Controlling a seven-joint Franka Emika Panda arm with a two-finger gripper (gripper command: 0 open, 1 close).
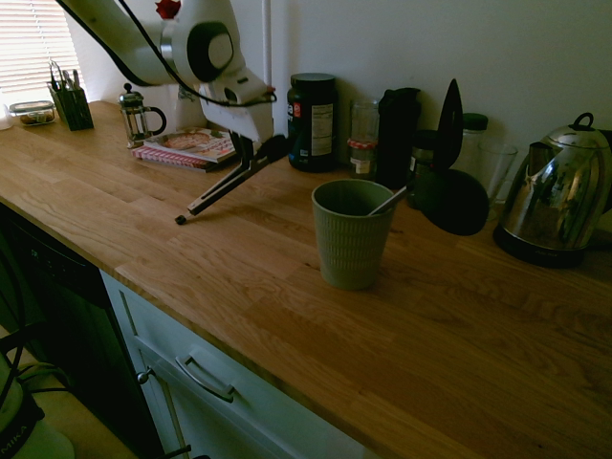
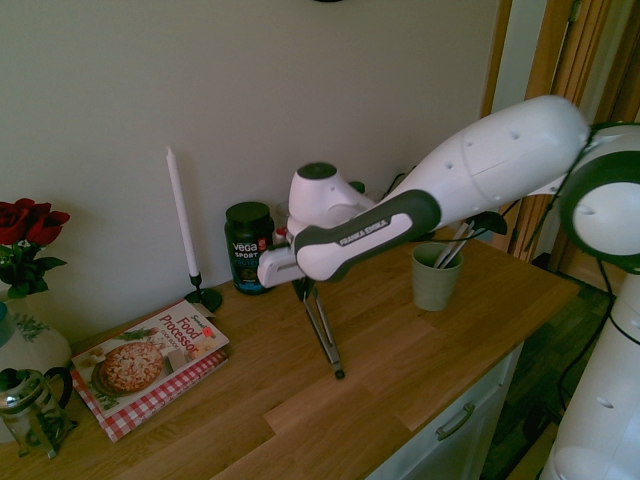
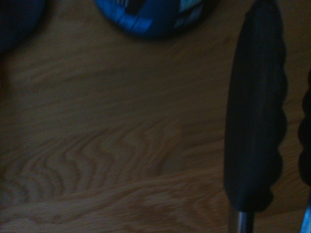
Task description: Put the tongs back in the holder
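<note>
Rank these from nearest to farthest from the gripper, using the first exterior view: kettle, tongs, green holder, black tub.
1. Tongs: in the gripper, slanting down toward the picture's left.
2. Black tub: just right of it, by the wall.
3. Green holder: farther right, toward the counter's front.
4. Kettle: far right.

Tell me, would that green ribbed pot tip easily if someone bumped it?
Possibly: the green pot narrows toward its base, and the utensils lean out over one side. Its tapered, seemingly rigid wall probably wouldn't flex, and the ribs should make it less slippery.
</note>
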